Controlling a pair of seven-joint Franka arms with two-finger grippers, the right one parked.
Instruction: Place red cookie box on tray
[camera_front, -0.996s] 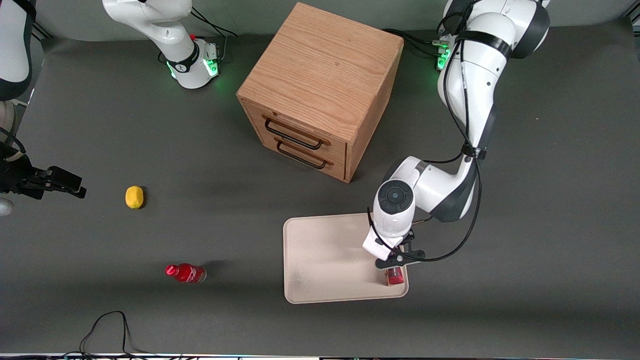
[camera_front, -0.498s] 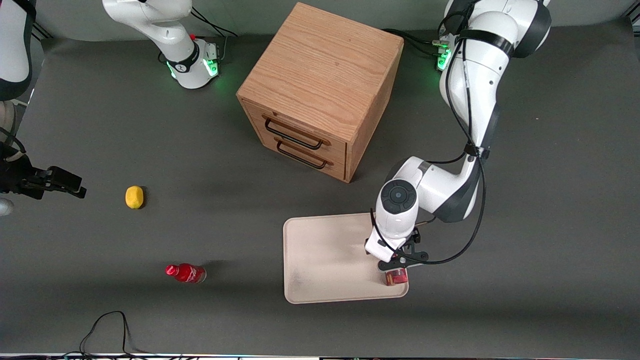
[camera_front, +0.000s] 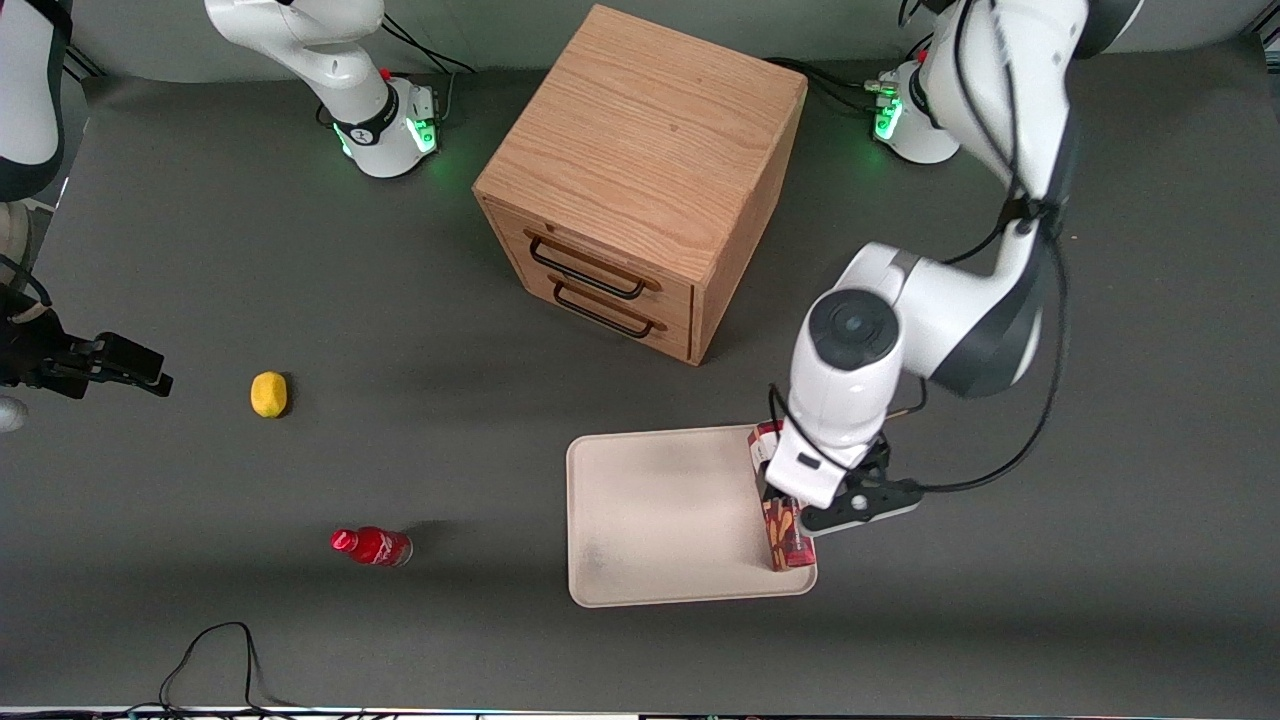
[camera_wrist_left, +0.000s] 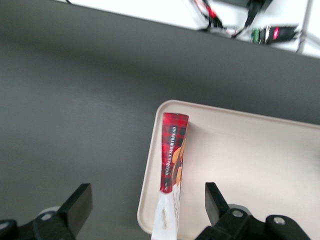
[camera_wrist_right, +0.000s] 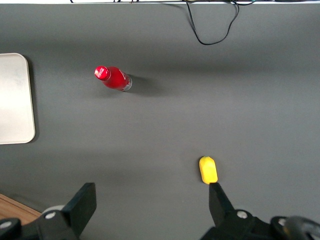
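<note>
Box (camera_front: 785, 530) of cookies, red, long and narrow: it lies flat on the tray (camera_front: 650, 520), along the short rim at the working arm's end of the table (camera_front: 1100, 500). In the front view its middle is hidden by the arm's wrist; one end shows near the tray corner closest to the camera, the other peeks out at the corner nearest the cabinet (camera_front: 640, 180). The left wrist view shows the red cookie box (camera_wrist_left: 171, 165) with a dark-red plaid print, a line of white lettering running lengthwise, tan cookie pictures on one side and a white end. It sits just inside the tray's (camera_wrist_left: 250, 165) low rim, parallel to it.

The tool (camera_wrist_left: 147, 210) hangs above the box with its two black fingers (camera_wrist_left: 77, 205) spread wide, one on each side of the box and clear of it, holding nothing. In the front view the tool (camera_front: 800, 505) is over the tray's short edge.

Elsewhere on the table, toward the parked arm's end, stand a small red bottle (camera_front: 372, 546) and a yellow lemon-like item (camera_front: 268, 393), well apart from the tray. The wooden two-drawer cabinet is farther from the camera than the tray.
</note>
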